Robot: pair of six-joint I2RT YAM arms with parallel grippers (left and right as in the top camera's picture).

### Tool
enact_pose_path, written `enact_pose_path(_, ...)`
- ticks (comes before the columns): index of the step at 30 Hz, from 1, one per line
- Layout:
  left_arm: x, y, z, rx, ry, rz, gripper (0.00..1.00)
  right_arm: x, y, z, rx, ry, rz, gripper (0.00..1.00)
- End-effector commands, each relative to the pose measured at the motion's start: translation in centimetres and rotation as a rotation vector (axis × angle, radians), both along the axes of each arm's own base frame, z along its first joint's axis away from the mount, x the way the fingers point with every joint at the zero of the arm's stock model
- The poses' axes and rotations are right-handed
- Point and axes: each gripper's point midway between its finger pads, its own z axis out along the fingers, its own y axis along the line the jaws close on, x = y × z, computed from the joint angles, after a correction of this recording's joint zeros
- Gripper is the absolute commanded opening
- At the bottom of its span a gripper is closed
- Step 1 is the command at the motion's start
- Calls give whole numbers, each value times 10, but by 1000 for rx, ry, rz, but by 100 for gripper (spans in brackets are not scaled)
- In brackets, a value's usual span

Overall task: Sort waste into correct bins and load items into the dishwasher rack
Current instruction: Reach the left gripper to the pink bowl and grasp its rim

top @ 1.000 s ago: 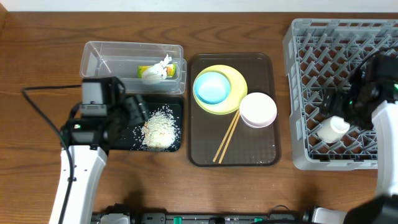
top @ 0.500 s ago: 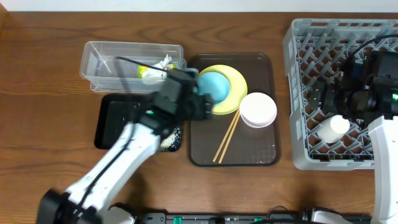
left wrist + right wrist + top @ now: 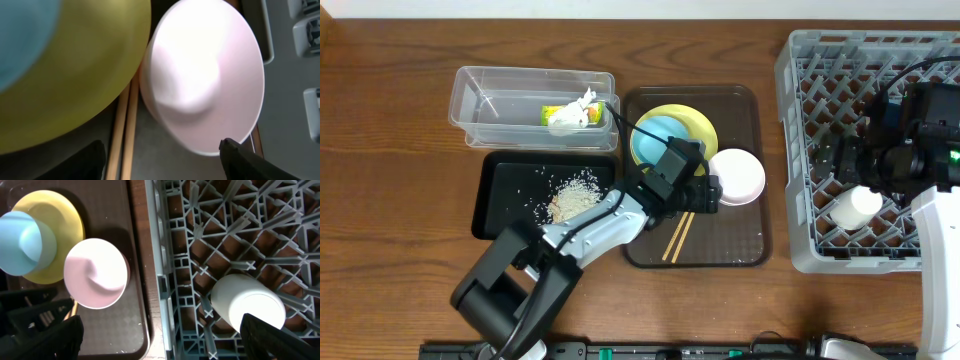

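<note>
Wooden chopsticks (image 3: pixel 677 238) flat on brown tray (image 3: pixel 740 240), long axis near-left to far-right, left gripper (image 3: pixel 162 159) spread above pink bowl (image 3: pixel 200 75), right gripper (image 3: pixel 160 340) spread over rack (image 3: pixel 225 230).

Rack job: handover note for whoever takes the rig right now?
Left pincer: open, poised at the pink bowl, holding nothing.
Right pincer: open above the cup, which lies on its side in the rack.
Done: wrapper and tissue in the clear tub, rice in the black tray, cup racked.
To do: pink bowl, blue bowl, the plate under it and the chopsticks, all on the brown tray, go to the rack.
</note>
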Motion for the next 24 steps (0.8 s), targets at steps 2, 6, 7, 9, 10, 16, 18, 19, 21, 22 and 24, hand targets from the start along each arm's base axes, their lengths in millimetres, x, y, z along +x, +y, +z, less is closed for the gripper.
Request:
enact_pose_path(2, 5, -1, -8, 7, 2, 24, 72, 2, 3, 3, -2, -10, 21, 98)
enact_pose_path(6, 6, 2, -18, 30, 10, 36, 64, 2, 3, 3, -2, -10, 20, 98)
enact_pose_path(7, 5, 2, -20, 33, 13, 35, 63, 2, 3, 3, -2, -9, 21, 98)
enact_pose_path(9, 5, 2, -21, 35, 14, 34, 63, 2, 3, 3, -2, -9, 20, 98)
enact_pose_path(10, 5, 1, -20, 32, 11, 34, 63, 2, 3, 3, -2, -9, 21, 98)
enact_pose_path(16, 8, -6, -15, 6, -16, 27, 53, 2, 3, 3, -2, -8, 21, 98)
enact_pose_path(18, 8, -8, -14, 3, -19, 24, 50, 1, 3, 3, -1, -7, 21, 98)
enact_pose_path(19, 7, -8, -14, 4, -18, 23, 48, 1, 3, 3, -1, -6, 21, 98)
enact_pose_path(21, 6, -8, -15, 7, -15, 21, 45, 1, 3, 2, -1, -5, 21, 98)
enact_pose_path(22, 6, -8, -15, 8, -15, 20, 45, 1, 3, 2, -1, -5, 20, 98)
enact_pose_path(24, 5, -9, -15, 8, -14, 17, 45, 1, 3, 2, -1, -5, 21, 98)
